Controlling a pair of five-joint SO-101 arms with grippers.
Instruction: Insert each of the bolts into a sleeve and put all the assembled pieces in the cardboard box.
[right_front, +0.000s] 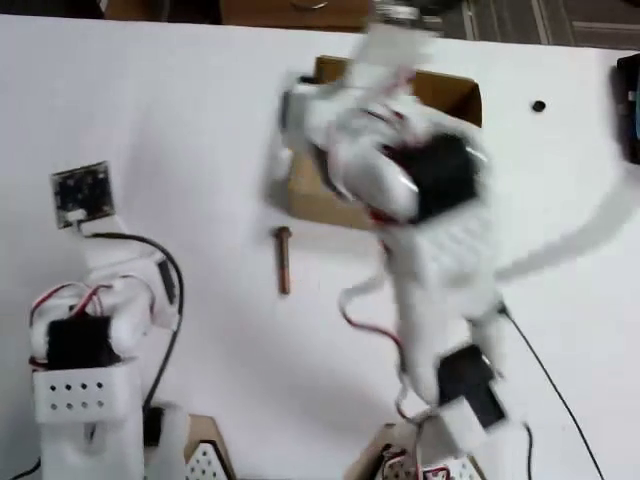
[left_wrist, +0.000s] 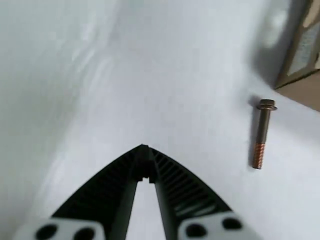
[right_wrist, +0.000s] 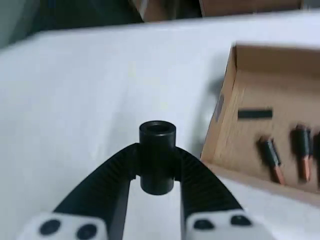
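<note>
right gripper (right_wrist: 156, 152) clenched across middle of black cylindrical sleeve (right_wrist: 157, 134); rigid, smooth, likely slippery | left gripper (left_wrist: 145, 165) pinched together, empty | copper-coloured flanged bolt (right_front: 283, 260) lies mid surface (right_front: 180, 110), beside brown cardboard box (right_front: 455, 95) toward far edge; light, may roll; take by shank

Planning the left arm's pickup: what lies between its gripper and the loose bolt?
Bare table, from left gripper to bolt, in the left wrist view.

The left arm (right_front: 90, 350) sits folded back, and the left gripper (left_wrist: 145, 150) has its jaws pressed together. The right arm (right_front: 440, 250) is stretched forward; the right gripper (right_wrist: 156, 154) clamps a black sleeve (right_wrist: 157, 132).
</note>
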